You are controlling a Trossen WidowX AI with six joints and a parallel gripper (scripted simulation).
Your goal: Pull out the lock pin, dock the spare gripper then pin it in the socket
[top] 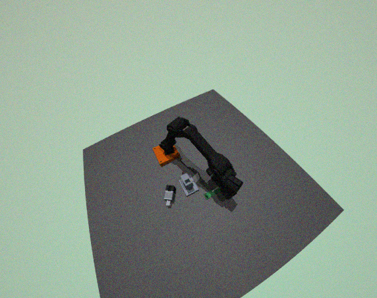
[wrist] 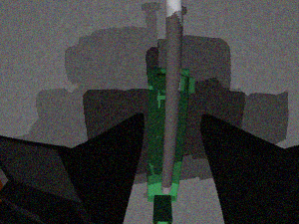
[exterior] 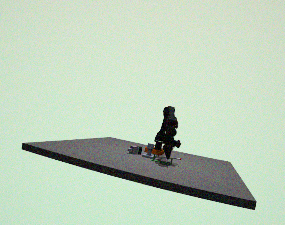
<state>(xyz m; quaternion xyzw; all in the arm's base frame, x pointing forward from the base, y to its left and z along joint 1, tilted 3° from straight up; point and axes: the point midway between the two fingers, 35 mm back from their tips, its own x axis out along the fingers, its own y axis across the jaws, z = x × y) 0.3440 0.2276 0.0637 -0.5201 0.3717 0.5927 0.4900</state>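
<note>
The lock pin [exterior: 177, 158] [wrist: 172, 89], a grey rod with a red end in the exterior view, lies along a green stand [top: 207, 195] [exterior: 162, 162] [wrist: 155, 191], outside the socket. My gripper [exterior: 168, 158] [wrist: 172, 119] points down over the stand. Its fingers stand apart on either side of the pin, with a gap on each side in the wrist view, so it is open and holds nothing. The pale grey mount [top: 194, 190] [exterior: 150, 149] stands beside the green stand. The spare gripper [top: 169, 195] [exterior: 134, 150], grey with a black end, lies apart from the mount.
The arm's orange base plate [top: 162, 157] [exterior: 158, 151] is behind the mount. The arm [top: 201, 142] [exterior: 169, 122] arches from it over to the green stand. The dark table top [top: 148, 250] [exterior: 204, 176] carries everything, and the arm's shadow falls around the stand.
</note>
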